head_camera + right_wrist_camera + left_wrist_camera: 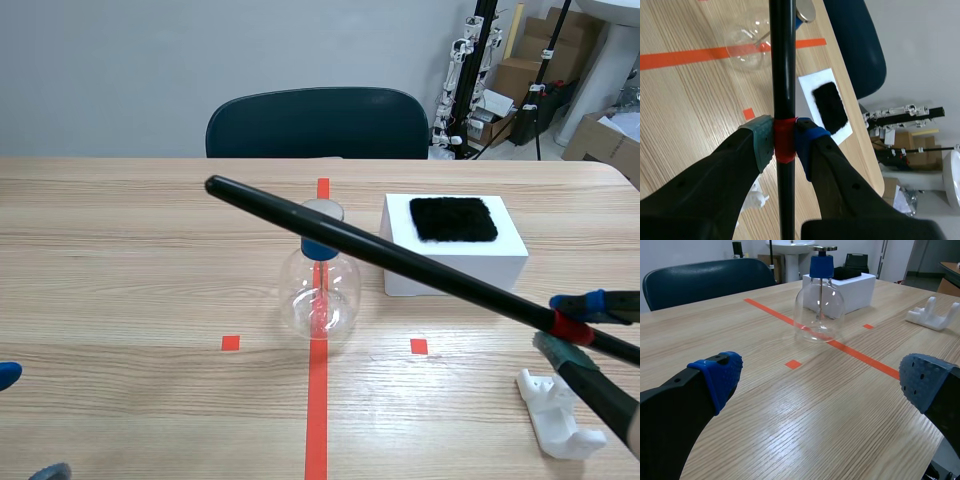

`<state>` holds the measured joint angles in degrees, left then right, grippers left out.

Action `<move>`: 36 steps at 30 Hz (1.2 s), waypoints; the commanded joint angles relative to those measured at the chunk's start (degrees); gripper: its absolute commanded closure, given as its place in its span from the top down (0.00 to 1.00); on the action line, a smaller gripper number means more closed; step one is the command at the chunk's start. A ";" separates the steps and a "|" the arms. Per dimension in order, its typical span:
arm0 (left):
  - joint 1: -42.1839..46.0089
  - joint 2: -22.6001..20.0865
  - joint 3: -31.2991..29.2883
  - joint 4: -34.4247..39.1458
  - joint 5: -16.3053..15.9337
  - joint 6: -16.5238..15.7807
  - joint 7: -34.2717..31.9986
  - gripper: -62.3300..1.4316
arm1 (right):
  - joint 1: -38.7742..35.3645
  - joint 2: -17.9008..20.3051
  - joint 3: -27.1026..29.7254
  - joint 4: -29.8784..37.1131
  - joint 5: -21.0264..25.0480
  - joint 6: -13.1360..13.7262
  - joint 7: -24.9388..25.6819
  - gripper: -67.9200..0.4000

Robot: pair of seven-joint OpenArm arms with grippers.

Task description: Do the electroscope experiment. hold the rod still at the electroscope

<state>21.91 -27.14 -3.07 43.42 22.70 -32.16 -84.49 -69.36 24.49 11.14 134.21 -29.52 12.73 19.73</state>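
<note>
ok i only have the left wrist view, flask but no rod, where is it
observer: the rod is in the right jaws, which are shut on its red band.
operator: is it at the flask
observer: in the scene view it slants across the flask just above the blue cap. i can't tell if it touches the disc.
</note>
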 commanded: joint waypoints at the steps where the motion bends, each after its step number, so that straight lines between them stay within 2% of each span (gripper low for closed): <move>1: -0.02 -0.37 -0.04 0.50 -0.59 -0.13 -0.98 1.00 | 0.66 0.61 0.04 0.85 0.26 -0.66 2.34 0.04; 4: -0.02 -0.37 -0.04 0.50 -0.59 -0.13 -0.98 1.00 | 0.66 0.61 0.04 0.85 0.24 -0.66 4.24 0.04; 36: -0.02 -0.37 -0.04 0.50 -0.59 -0.13 -0.98 1.00 | 0.68 0.61 0.07 0.83 0.20 -0.66 3.34 0.04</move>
<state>21.91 -27.14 -3.07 43.42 22.70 -32.16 -84.49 -69.23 24.49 11.14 134.21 -29.74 12.71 22.63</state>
